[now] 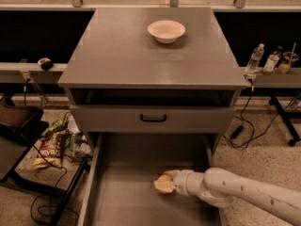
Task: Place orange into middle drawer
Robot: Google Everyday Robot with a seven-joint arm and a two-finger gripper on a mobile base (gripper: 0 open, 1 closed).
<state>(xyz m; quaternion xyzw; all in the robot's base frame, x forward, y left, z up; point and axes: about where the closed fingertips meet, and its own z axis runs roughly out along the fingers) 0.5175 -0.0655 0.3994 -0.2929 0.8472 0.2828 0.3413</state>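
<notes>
The middle drawer (pixel 127 192) is pulled out wide below the cabinet, showing a flat grey floor and low side walls. My gripper (pixel 164 182) reaches in from the right, low over the drawer floor near its right side. The orange (pixel 164 178) shows as a small orange patch between the pale fingers (pixel 163 187), mostly hidden by them. The gripper is closed around it, just above or on the drawer floor; I cannot tell which.
A white bowl (pixel 166 31) sits on the cabinet top (pixel 117 55). A grey drawer front with a black handle (pixel 153 118) is above the open drawer. Snack bags and cables (pixel 56 142) lie on the floor left. Bottles (pixel 255 58) stand on a shelf right.
</notes>
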